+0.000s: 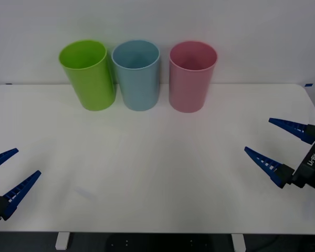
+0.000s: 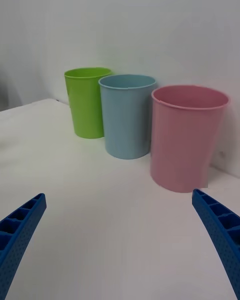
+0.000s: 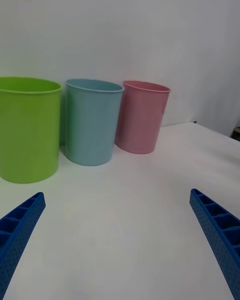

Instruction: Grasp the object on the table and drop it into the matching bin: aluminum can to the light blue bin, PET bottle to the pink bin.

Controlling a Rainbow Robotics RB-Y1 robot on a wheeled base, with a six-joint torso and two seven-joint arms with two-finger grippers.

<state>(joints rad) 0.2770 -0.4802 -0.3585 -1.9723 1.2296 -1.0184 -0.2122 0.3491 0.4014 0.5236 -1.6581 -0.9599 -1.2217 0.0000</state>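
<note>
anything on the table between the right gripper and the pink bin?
Nothing visible. The right gripper is open at the table's right edge, and the surface from it to the pink bin is bare white tabletop. The light blue bin stands beside the pink bin, off that line.

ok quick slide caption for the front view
Both open grippers, left and right, wait over the table before green, blue, pink bins.

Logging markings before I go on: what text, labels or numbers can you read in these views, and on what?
White lettering on the black body of the right hand, front view: "RB-Y1".
Lime green bin, light blue bin, pink bin, table: no text.
</note>
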